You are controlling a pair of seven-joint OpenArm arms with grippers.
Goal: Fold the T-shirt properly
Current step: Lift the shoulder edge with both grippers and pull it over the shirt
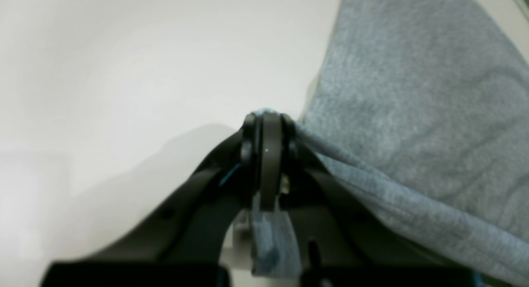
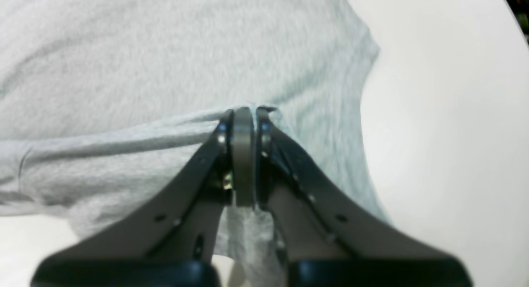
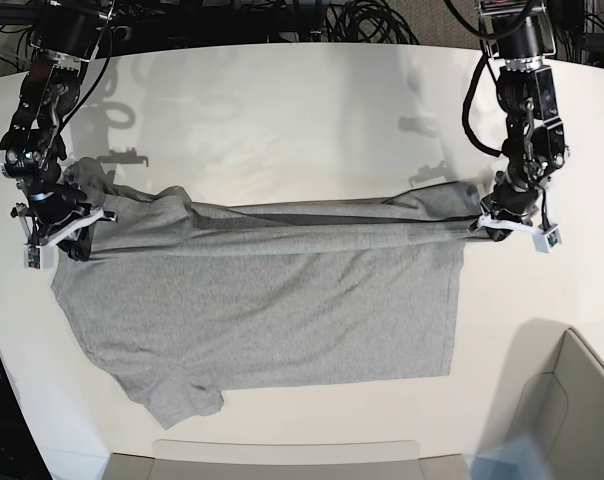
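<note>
We see the heather-grey T-shirt (image 3: 272, 320) spread across the white table (image 3: 282, 110), plain side up, with its far edge drawn into a taut, bunched ridge running between the two arms. In the base view the left gripper (image 3: 485, 220) sits at that ridge's right end and the right gripper (image 3: 64, 222) at its left end, beside a sleeve. Through the left wrist camera we find the left gripper (image 1: 266, 115) clamped tight on a pinch of the shirt (image 1: 413, 113): a tuft of cloth pokes out past the tips, more hangs down between the fingers (image 1: 270, 155), and the rest stretches off to the right. The right gripper (image 2: 244, 110) is likewise closed on a gathered fold of the shirt (image 2: 165, 64), with fabric trailing between its fingers (image 2: 242, 155) and pulled tight to the left.
</note>
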